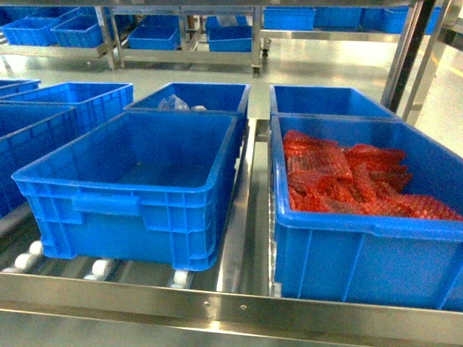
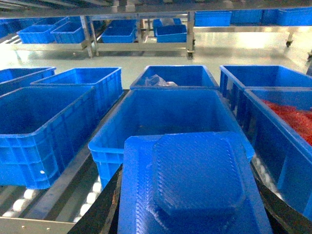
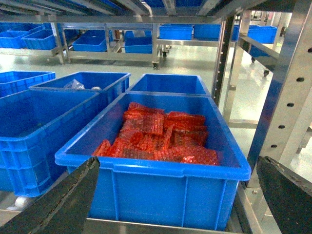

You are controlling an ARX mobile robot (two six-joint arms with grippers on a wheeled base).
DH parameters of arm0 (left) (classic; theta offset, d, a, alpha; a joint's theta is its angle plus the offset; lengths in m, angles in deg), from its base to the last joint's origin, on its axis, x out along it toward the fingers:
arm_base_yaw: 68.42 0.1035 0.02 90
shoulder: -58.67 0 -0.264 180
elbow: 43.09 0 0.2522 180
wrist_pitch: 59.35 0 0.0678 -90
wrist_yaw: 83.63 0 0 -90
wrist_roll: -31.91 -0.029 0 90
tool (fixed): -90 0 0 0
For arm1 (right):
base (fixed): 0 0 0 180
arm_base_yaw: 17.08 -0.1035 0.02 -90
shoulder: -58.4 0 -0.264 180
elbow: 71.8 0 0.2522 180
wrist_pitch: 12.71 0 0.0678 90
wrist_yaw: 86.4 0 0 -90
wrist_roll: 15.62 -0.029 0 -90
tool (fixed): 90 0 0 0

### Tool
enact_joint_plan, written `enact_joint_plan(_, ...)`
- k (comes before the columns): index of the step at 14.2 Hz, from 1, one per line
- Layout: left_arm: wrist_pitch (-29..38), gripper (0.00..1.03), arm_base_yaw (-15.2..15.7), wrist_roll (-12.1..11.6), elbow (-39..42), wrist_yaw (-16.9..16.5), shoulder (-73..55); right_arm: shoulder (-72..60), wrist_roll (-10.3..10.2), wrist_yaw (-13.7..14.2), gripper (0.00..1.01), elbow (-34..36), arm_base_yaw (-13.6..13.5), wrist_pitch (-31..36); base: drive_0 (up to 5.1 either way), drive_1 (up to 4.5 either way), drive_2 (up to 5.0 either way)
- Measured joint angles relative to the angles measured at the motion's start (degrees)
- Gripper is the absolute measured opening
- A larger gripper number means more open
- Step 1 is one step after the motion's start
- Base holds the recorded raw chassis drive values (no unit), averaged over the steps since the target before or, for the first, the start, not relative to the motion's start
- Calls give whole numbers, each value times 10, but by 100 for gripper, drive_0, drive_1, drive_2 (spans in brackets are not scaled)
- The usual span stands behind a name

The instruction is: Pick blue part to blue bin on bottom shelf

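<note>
In the left wrist view a flat blue part point(image 2: 195, 180) with a raised octagonal middle fills the foreground. My left gripper point(image 2: 187, 187) is shut on it, with a dark finger point(image 2: 100, 207) showing at each side. Just beyond the part stands an empty blue bin point(image 2: 165, 109), which is also the front left bin point(image 1: 137, 181) in the head view. It rests on the roller track of the bottom shelf point(image 1: 231, 307). My right gripper point(image 3: 178, 168) is open and holds nothing, in front of another bin. Neither gripper shows in the head view.
The front right bin point(image 1: 362, 238) point(image 3: 156, 168) is filled with red mesh bags point(image 1: 347, 181). More blue bins point(image 1: 65, 97) stand behind and to the left. One bin point(image 1: 192, 97) holds clear plastic. Perforated rack uprights point(image 3: 287, 83) rise on the right. Further racks with bins stand across the floor.
</note>
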Motion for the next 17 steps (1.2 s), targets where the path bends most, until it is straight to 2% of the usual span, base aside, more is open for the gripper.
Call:
enact_joint_plan(13,-1,44,0,0,0,0,0,0,0,0,98,0,0,-1,0,0,0)
enact_joint_plan(17,0,44,0,0,0,0,1,0,0,0,98,0,0,0,5,414,-404)
